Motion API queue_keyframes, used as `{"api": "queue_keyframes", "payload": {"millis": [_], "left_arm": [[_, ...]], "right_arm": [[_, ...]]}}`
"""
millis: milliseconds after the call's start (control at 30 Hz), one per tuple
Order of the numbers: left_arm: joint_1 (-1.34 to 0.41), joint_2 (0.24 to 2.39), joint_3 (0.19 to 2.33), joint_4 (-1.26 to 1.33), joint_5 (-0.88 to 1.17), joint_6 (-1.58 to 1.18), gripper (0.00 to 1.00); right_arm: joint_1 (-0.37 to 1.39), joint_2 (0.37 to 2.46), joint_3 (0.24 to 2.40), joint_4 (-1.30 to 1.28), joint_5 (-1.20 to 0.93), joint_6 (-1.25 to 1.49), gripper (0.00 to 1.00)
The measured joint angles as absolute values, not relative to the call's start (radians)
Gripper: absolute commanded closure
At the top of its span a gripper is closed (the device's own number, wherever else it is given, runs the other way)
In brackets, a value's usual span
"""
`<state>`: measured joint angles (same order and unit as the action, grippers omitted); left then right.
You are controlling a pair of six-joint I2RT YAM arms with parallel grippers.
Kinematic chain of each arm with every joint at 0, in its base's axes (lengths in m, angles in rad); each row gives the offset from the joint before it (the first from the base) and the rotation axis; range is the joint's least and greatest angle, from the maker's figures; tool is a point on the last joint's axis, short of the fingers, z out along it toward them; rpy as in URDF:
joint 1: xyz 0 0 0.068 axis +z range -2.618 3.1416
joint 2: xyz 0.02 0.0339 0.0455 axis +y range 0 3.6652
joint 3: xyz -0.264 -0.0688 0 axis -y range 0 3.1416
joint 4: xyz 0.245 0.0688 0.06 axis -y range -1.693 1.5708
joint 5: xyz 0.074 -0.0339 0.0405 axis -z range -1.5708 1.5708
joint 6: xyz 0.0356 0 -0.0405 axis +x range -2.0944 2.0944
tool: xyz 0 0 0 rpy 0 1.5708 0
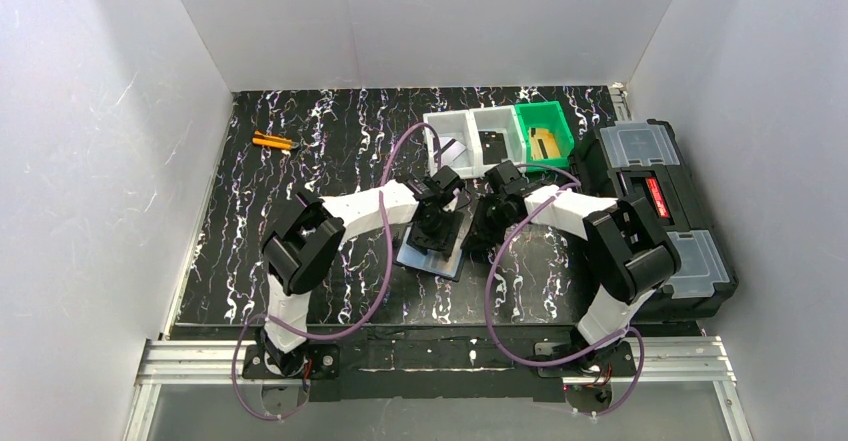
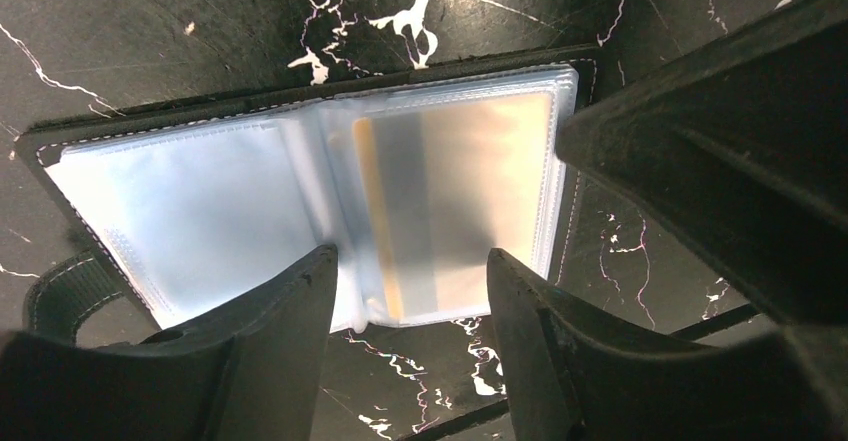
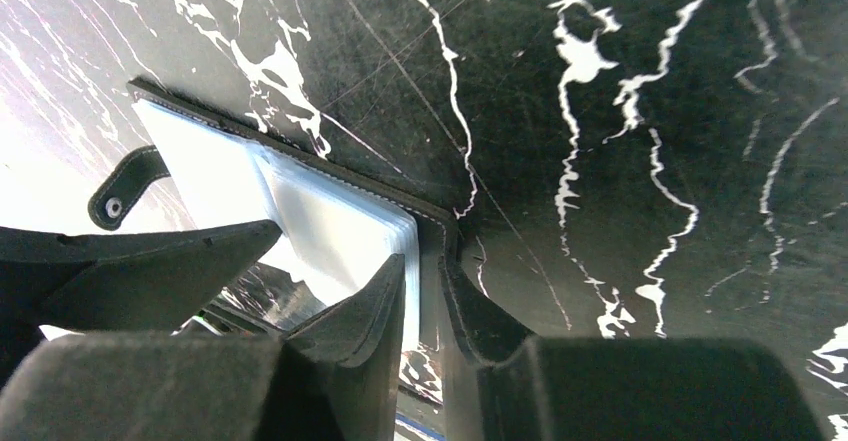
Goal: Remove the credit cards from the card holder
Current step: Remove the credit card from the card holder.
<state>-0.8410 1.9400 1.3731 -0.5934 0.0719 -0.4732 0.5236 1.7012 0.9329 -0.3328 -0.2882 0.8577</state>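
**Present state.** The card holder (image 2: 190,211) lies open and flat on the desk (image 2: 150,21), between the two arms, clear sleeves facing up. One credit card (image 2: 450,201) sits inside the right-hand sleeve in the left wrist view; it is beige with a grey stripe and a yellowish band along one side. The opposite sleeve looks empty.

**Tools.** The left tool (image 2: 410,259) hangs over the near end of the loaded sleeve, fingers spread to either side of the card and gripping nothing. The right tool (image 3: 425,266) is nearly pressed together, with the outer edge of the holder's cover running into the narrow gap; it appears to pinch that edge.

**Step in hand: drawing the card from its sleeve.**
1. Hold the cover edge with the right tool so the holder cannot slide or fold shut.
2. Lower the left tool onto the card's end only. Which end of the sleeve is open cannot be told through the film, so confirm this before closing.
3. Grip the card itself, not the plastic film; catching both is likely to drag the whole holder.
4. Pull straight along the sleeve's length, low and parallel to the desk.

**Markings.** No brand or text is readable on the card or holder. The closing strap (image 3: 125,186) carries a plain stud. The toolbox (image 1: 660,211) bears a red label, too small to read.
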Motion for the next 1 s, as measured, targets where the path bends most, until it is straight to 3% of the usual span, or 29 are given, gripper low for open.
{"api": "queue_keyframes", "payload": {"millis": [1000], "left_arm": [[-0.907,1.940,1.404,-0.629,-0.072,-0.483,0.44]], "right_arm": [[0.440,1.599,0.881,-0.337,-0.287,0.853,0.74]]}}
